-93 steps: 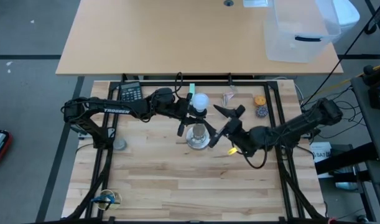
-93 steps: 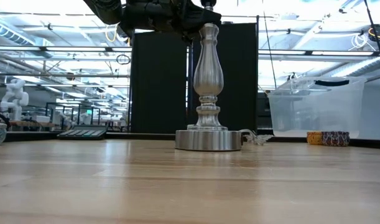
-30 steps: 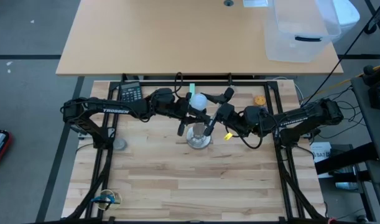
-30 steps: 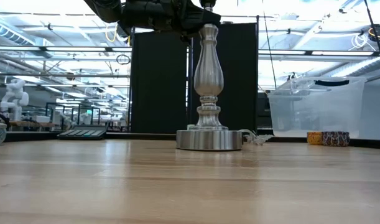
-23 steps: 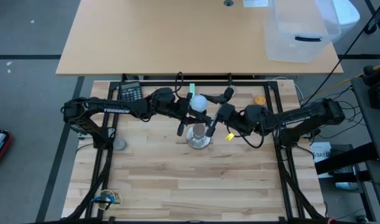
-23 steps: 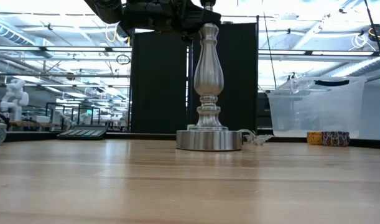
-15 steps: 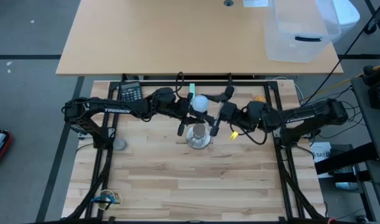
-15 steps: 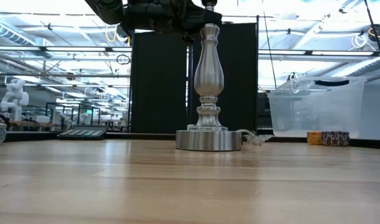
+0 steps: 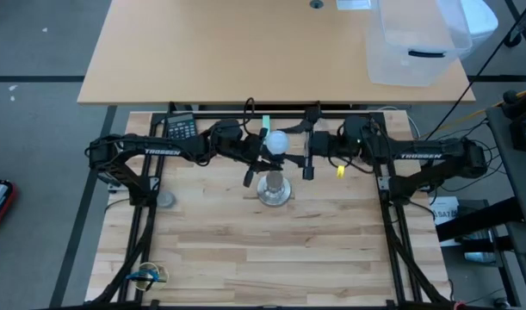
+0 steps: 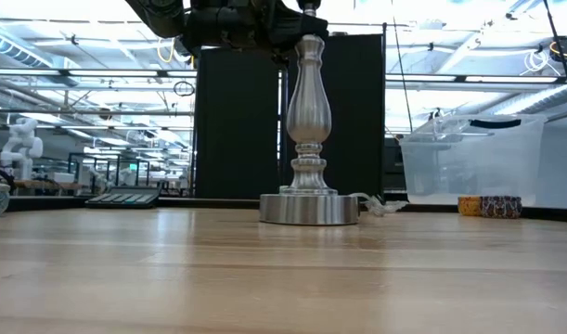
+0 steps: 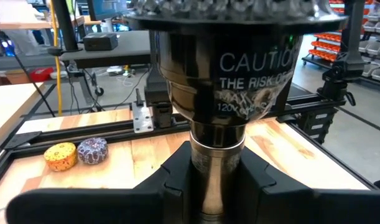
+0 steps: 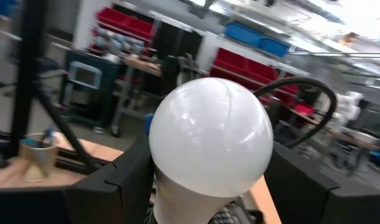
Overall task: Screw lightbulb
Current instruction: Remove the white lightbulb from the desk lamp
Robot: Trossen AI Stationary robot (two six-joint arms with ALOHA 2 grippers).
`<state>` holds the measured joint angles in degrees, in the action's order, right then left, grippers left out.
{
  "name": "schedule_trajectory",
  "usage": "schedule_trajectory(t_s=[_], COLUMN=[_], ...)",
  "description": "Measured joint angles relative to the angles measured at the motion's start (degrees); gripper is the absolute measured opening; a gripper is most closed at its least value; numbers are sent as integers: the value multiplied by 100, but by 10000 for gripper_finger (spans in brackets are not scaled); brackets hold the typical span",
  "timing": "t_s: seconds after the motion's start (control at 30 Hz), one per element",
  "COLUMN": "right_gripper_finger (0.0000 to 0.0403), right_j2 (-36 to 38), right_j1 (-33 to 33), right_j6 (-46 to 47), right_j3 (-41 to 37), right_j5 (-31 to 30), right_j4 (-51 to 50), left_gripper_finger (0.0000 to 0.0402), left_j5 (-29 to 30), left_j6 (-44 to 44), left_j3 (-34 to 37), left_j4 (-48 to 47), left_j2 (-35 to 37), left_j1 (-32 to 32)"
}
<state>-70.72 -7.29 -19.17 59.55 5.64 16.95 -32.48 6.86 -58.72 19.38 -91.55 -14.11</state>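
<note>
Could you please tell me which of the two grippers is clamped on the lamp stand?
The left gripper: it is shut on the lamp stand at its neck, whereas the right gripper stands open beside the lightbulb.

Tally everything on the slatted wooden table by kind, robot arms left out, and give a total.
Lightbulb: 1
Lamp stand: 1
Calculator: 1
Small round patterned tins: 2
Small bowl at the left edge: 1
Blue-and-yellow bundle in the near-left corner: 1
Crumpled clear plastic bag: 1
Total: 8
</note>
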Motion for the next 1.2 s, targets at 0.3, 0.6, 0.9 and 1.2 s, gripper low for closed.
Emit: schedule_trajectory(t_s=[0.3, 0.6, 0.9, 1.2], right_gripper_finger=[248, 219, 191, 239], right_j2=[-17, -96, -112, 515], right_j1=[-770, -1160, -1250, -1029], right_j6=[398, 563, 924, 1030], right_j3=[-9, -24, -22, -13], right_j5=[1764, 2891, 2927, 2878], right_j4=[144, 584, 731, 956], left_gripper_finger=[72, 72, 72, 72], left_j5=[-96, -699, -685, -643], left_j6=[-11, 60, 6, 6], left_j3=[-7, 11, 11, 11], left_j4=[34, -95, -138, -152], left_j2=[-2, -2, -2, 0], left_j1=[0, 11, -24, -24])
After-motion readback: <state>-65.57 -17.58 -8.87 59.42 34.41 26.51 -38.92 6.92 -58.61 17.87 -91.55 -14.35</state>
